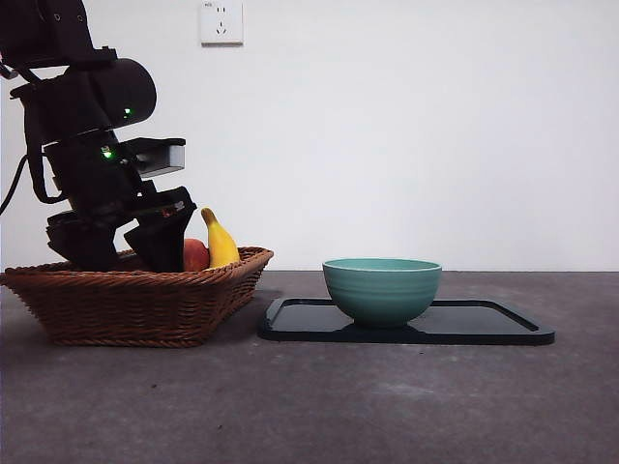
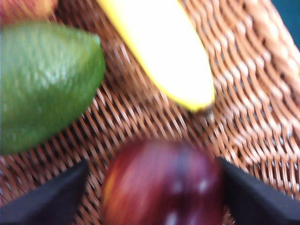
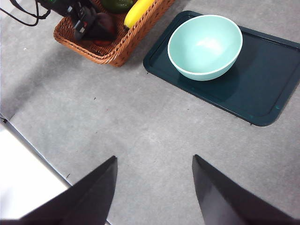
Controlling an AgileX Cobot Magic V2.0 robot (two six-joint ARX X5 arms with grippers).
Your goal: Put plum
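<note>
- Surface: a matte grey tabletop [image 1: 387,406] with faint scuffs, running back to a plain white wall [image 1: 435,126]; a white wall socket [image 1: 221,21] sits high on that wall.
- Left side of the table, front view: a shallow woven brown wicker basket [image 1: 135,304] holding a yellow banana [image 1: 221,244] that leans up over the rim, a red-yellow apple [image 1: 196,254] beside it, and a dull green fruit [image 2: 44,84] seen in the left wrist view.
- Task object: the glossy dark maroon-purple plum [image 2: 161,185] lies on the basket's weave, near the banana's tip and the green fruit.
- Left gripper [image 2: 154,192]: lowered into the basket, black jaws spread with the plum between them; whether they touch its sides cannot be told, as the view is blurred.
- Right of the basket: a flat dark green rectangular tray [image 1: 484,324] carrying a round pale teal ceramic bowl [image 1: 382,288] near its basket end.
- Right gripper [image 3: 154,187]: held high above bare table, jaws apart, holding nothing.
- Near edge of the table, right wrist view: a white surface [image 3: 28,183].
</note>
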